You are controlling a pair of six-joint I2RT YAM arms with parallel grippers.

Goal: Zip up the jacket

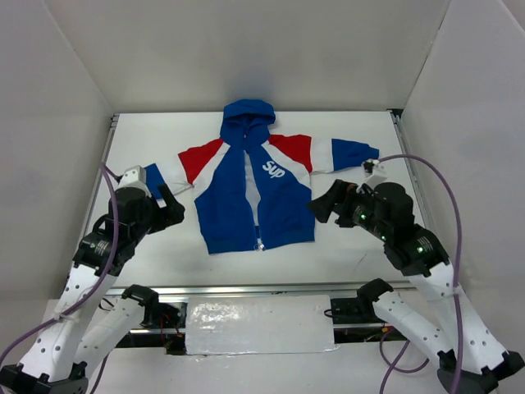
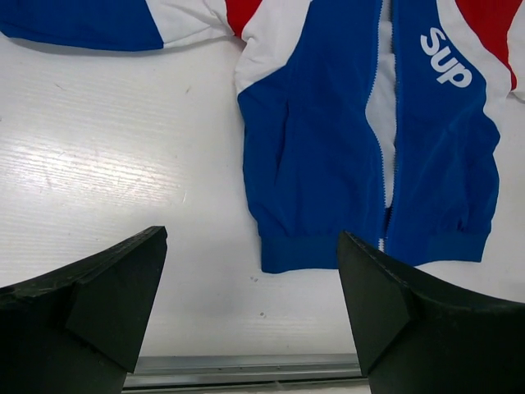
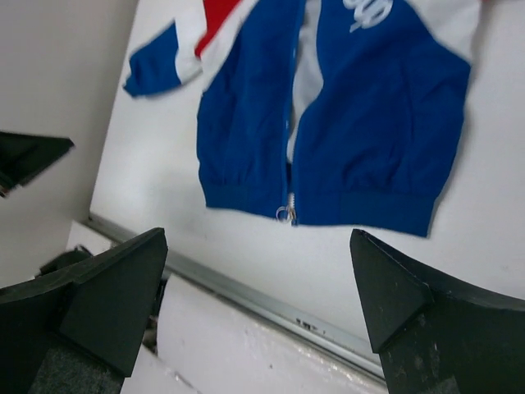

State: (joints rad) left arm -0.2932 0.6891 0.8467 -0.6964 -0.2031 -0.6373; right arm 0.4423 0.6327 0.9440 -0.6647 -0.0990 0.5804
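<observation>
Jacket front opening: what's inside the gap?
White lining shows inside the open front of the jacket, zipper pull down at the hem. Anything beneath the fabric is covered.

The jacket [image 1: 283,205] — royal blue body and hood, red shoulders, white diagonal stripes, white "Sup" lettering — lies on a white counter [image 1: 353,246].

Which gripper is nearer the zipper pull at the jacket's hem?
Right. The right gripper sits open beside the jacket, well above and away from the zipper pull; the left gripper sits open farther out past the opposite edge.
</observation>
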